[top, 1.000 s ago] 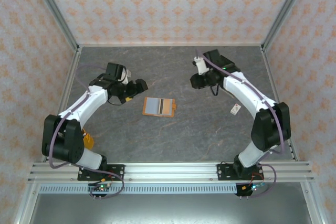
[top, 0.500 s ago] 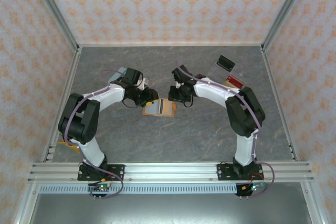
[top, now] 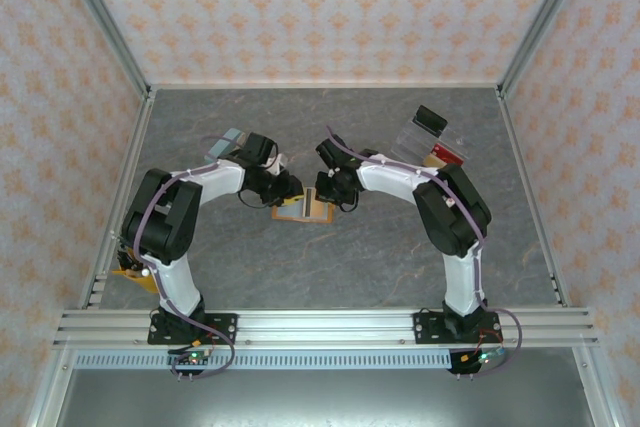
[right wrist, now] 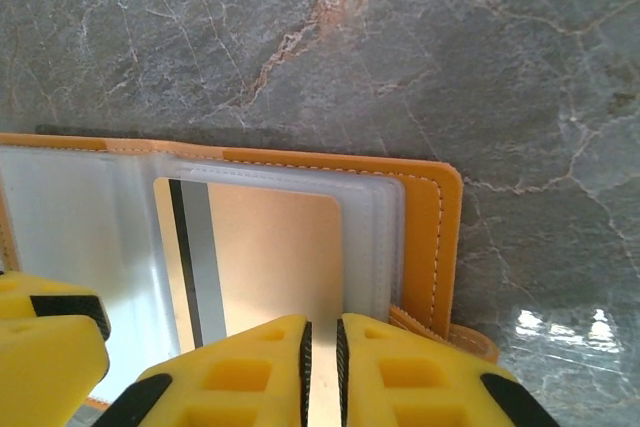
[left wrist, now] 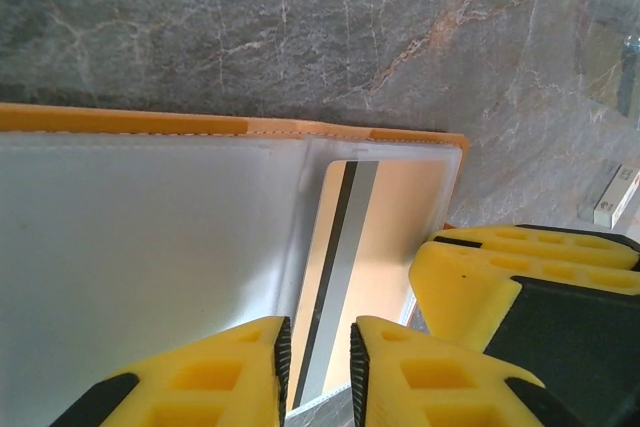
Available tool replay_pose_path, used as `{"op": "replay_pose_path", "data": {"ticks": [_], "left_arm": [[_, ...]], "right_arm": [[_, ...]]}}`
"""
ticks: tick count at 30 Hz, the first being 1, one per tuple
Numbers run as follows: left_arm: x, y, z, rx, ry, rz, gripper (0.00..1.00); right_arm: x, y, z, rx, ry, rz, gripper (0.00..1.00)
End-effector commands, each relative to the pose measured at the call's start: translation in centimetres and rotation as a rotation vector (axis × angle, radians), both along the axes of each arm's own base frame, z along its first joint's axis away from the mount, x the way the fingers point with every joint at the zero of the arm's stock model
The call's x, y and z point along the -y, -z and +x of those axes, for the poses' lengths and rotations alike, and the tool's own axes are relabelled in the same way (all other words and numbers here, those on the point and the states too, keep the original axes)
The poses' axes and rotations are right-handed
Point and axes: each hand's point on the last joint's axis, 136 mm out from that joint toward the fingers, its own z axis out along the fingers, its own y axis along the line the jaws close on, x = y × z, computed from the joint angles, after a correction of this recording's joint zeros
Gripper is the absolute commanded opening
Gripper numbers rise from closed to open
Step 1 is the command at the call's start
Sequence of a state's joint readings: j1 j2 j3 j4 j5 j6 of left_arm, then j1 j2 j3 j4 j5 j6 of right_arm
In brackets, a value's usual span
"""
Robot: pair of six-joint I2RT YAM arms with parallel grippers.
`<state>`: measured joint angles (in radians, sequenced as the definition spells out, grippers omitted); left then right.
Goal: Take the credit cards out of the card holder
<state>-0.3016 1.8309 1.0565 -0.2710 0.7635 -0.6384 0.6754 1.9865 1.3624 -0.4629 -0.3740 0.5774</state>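
Note:
The orange card holder (top: 305, 213) lies open in the middle of the table, its see-through pockets up. A peach credit card (right wrist: 270, 257) with a dark stripe sits in a pocket (left wrist: 385, 217). My left gripper (top: 291, 191) stands over the holder's left half. Its jaws (left wrist: 318, 352) are a narrow gap apart above the pocket's near edge, clamping nothing. My right gripper (top: 326, 192) is over the right half. Its jaws (right wrist: 322, 347) are drawn to a slit, tips down over the card's near edge. The holder's orange cover (right wrist: 430, 237) shows beyond the pockets.
A clear tray (top: 413, 137), a black block (top: 431, 119) and a red card-like piece (top: 447, 155) sit at the back right. A pale-blue box (top: 224, 142) lies behind the left arm. Each gripper's yellow finger (left wrist: 500, 277) crowds the other's wrist view (right wrist: 45, 332).
Both grippers have come in from the sides and now meet over the holder. The left jaws have closed from wide to a narrow gap, and the right jaws have narrowed further.

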Motion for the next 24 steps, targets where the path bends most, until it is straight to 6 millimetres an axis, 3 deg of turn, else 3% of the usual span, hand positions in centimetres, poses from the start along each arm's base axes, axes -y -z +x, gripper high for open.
{"op": "replay_pose_path", "data": {"ticks": [1, 17, 24], "left_arm": [[1.3, -1.0, 0.9, 0.035, 0.026, -0.037, 0.25], [1.5, 1.1, 0.9, 0.009, 0.027, -0.035, 0.26], [2.4, 0.4, 1.0, 0.027, 0.042, -0.111, 0.25]], "right_arm": [[0.9, 0.8, 0.3, -0.008, 0.026, -0.065, 0.17], [1.3, 2.5, -0.2, -0.051, 0.030, -0.095, 0.16], [1.5, 3.1, -0.5, -0.066, 0.029, -0.107, 0.16]]}}
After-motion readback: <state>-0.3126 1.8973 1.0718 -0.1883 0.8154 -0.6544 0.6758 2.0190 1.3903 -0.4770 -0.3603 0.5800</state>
